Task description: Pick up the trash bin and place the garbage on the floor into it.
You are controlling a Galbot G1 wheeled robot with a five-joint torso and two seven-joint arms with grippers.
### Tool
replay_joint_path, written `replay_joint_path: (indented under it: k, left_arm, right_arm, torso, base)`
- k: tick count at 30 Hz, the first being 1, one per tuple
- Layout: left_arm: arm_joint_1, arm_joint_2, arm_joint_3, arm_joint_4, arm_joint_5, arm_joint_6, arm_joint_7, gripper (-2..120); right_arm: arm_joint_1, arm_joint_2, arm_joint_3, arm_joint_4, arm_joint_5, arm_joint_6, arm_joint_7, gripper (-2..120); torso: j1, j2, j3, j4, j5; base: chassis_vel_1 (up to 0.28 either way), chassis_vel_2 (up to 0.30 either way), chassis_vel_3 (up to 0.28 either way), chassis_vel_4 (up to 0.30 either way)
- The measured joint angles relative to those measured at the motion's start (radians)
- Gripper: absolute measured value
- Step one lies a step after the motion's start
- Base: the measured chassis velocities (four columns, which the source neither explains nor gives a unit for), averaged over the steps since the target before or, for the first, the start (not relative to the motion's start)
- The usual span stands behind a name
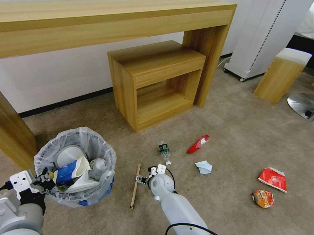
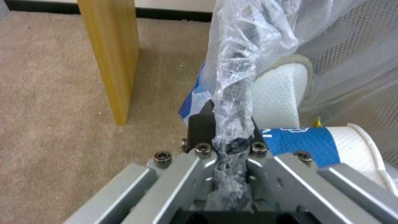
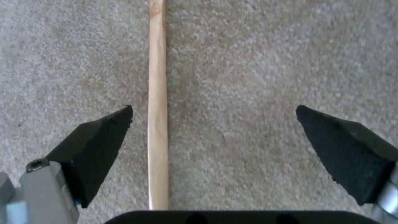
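The trash bin [image 1: 80,152], lined with a crinkly white bag, stands at the lower left and holds white slippers [image 2: 278,96] and a blue-white carton [image 2: 309,140]. My left gripper [image 1: 46,182] [image 2: 230,138] is shut on the bag-covered rim. My right gripper [image 1: 140,179] [image 3: 213,116] hangs open low over the floor [image 1: 232,141], and the wooden stick [image 1: 135,189] [image 3: 158,124] lies between its fingers, close to one fingertip [image 3: 104,137]. More garbage lies on the carpet: a small bottle [image 1: 164,149], a red packet [image 1: 198,144], crumpled paper [image 1: 204,167], a second red packet [image 1: 273,178] and an orange packet [image 1: 263,198].
A long wooden desk [image 1: 98,21] spans the back, and its leg [image 1: 7,135] [image 2: 110,59] stands close beside the bin. A low wooden cabinet [image 1: 155,82] sits under the desk. To the right are a white appliance [image 1: 268,35], a padded stool [image 1: 283,74] and a metal chair base [image 1: 307,106].
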Motion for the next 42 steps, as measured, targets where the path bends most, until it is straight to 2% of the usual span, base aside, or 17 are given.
replay_joint_path:
  k: [12,16,20,24,25,26,30,36,39,42]
  left_arm:
    - [-0.002,-0.003,0.007,0.0,0.009,-0.001,0.0,1]
    - [-0.001,-0.004,0.01,0.0,0.014,-0.001,0.0,1]
    - [0.005,-0.004,0.009,0.0,0.018,-0.003,0.0,1]
    - [0.007,-0.005,0.008,0.0,0.018,-0.003,0.0,1]
    - [0.009,-0.005,0.008,0.0,0.02,-0.003,0.0,1]
    - [0.01,-0.006,0.008,0.0,0.021,-0.003,0.0,1]
    - [0.01,-0.009,0.008,0.0,0.024,-0.003,0.0,1]
    - [0.015,-0.01,0.0,0.0,0.025,-0.004,0.0,1]
    - [0.015,-0.013,0.002,0.0,0.026,-0.005,0.0,1]
    - [0.009,-0.019,0.015,0.0,0.037,-0.006,0.001,1]
  right_arm:
    - [0.006,0.0,-0.004,-0.034,-0.033,0.02,-0.065,99]
    - [0.002,0.0,-0.006,-0.039,-0.048,0.028,-0.096,92]
    - [0.005,0.0,-0.016,-0.052,-0.069,0.043,-0.142,73]
    - [0.009,0.0,-0.02,-0.059,-0.071,0.045,-0.152,72]
    - [0.013,0.0,-0.024,-0.064,-0.073,0.047,-0.16,73]
    - [0.014,0.0,-0.033,-0.066,-0.07,0.047,-0.164,80]
    - [0.02,0.0,-0.066,-0.08,-0.063,0.031,-0.173,86]
    - [0.033,0.0,-0.089,-0.1,-0.07,0.024,-0.192,88]
    - [0.036,0.0,-0.093,-0.106,-0.075,0.025,-0.2,86]
    - [0.041,-0.001,-0.092,-0.116,-0.085,0.027,-0.213,76]
  torso:
    - [0.0,0.0,0.0,0.0,0.0]
    - [0.0,0.0,0.0,0.0,0.0]
    - [0.0,0.0,0.0,0.0,0.0]
    - [0.0,0.0,0.0,0.0,0.0]
    - [0.0,0.0,0.0,0.0,0.0]
    - [0.0,0.0,0.0,0.0,0.0]
    - [0.0,0.0,0.0,0.0,0.0]
    - [0.0,0.0,0.0,-0.0002,-0.0002]
    - [0.0,0.0,0.0,-0.0003,-0.0002]
    - [0.0,0.0,0.0,-0.0005,-0.0004]
  base:
    - [0.0,0.0,0.0,0.0]
    - [0.0,0.0,0.0,0.0]
    - [0.0,0.0,0.0,0.0]
    - [0.0,0.0,0.0,0.0]
    - [0.0,0.0,0.0,0.0]
    - [0.0,0.0,0.0,0.0]
    - [0.0,0.0,0.0,0.0]
    - [0.0,0.0,0.0,0.0]
    - [0.0,0.0,0.0,0.0]
    - [0.0,0.0,0.0,0.0]
